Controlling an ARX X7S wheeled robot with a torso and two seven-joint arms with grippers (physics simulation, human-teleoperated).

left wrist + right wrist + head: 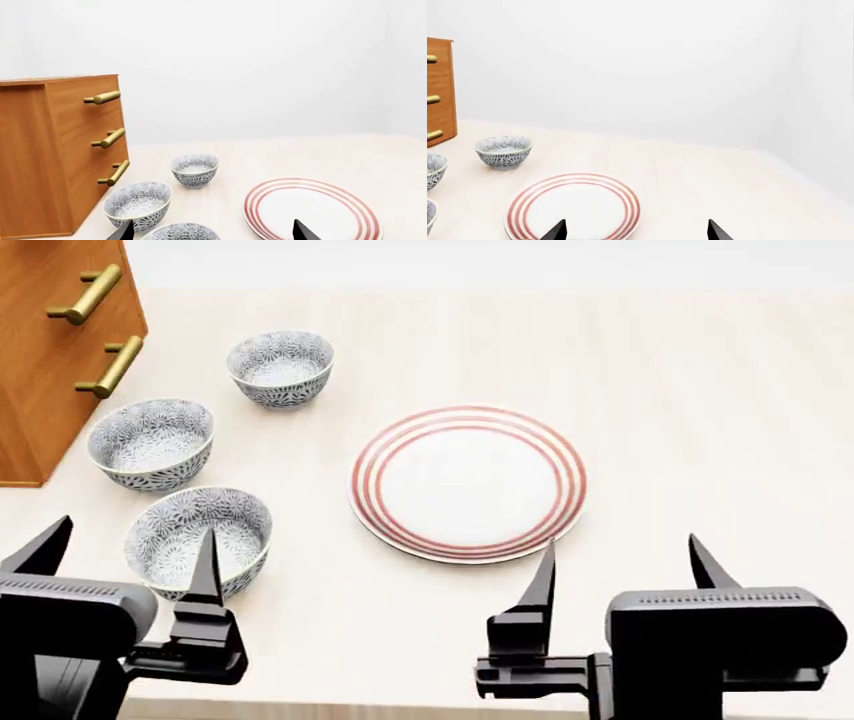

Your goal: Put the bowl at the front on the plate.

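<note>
Three blue-grey patterned bowls stand in a row left of the plate (pixel 467 483), which is white with red rings. The bowl at the front (pixel 200 540) is upright on the table, nearest me. My left gripper (pixel 130 540) hovers open just in front of and above it, with nothing between its fingers. In the left wrist view the front bowl (pixel 181 232) lies low between the open fingertips of the left gripper (pixel 213 232), and the plate (pixel 311 210) is beside it. My right gripper (pixel 621 560) is open and empty, just in front of the plate's near right rim.
A wooden drawer cabinet (pixel 54 340) with brass handles stands at the back left, close to the middle bowl (pixel 151 443) and the back bowl (pixel 280 365). The pale table (pixel 707 390) stretches right of the plate. A white wall rises behind.
</note>
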